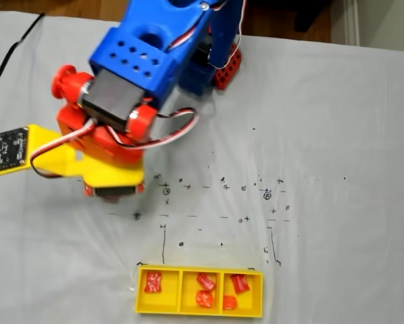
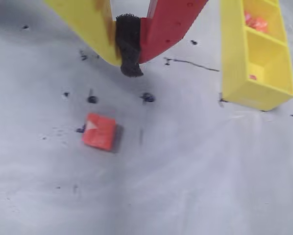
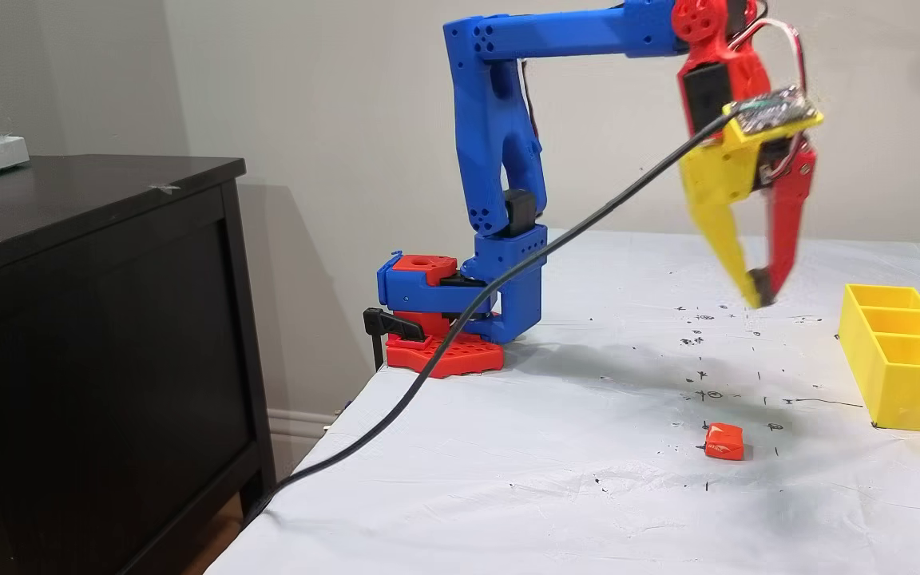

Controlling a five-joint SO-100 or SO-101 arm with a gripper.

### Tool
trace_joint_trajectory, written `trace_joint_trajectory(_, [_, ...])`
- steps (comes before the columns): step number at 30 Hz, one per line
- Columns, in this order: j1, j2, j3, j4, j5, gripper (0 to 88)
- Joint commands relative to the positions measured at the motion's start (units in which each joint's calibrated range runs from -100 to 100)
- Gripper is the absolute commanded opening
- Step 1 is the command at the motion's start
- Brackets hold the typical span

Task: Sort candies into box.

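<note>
Home room: dark wood dresser (image 3: 101, 335), baseboard (image 3: 296, 419), cloth-covered table (image 3: 588, 479).

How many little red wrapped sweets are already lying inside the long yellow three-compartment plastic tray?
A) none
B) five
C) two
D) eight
B: a fixed view from above shows the long yellow plastic tray holding one red wrapped sweet in its left compartment, two in the middle one and two in the right one.
</note>
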Motion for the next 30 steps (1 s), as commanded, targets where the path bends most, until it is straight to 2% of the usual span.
trace_joint_trajectory(1, [5.27,-2.66,3.96,-0.66,5.76,0.2])
trace_joint_trajectory(11, [7.26,-2.75,12.43,-8.19,6.50,2.8])
trace_joint_trajectory(16, [7.08,4.12,6.24,-6.06,5.42,19.6])
trace_joint_trajectory(19, [6.90,8.02,1.78,-4.43,4.54,24.3])
trace_joint_trajectory(30, [5.18,12.77,-2.14,-4.26,3.81,24.8])
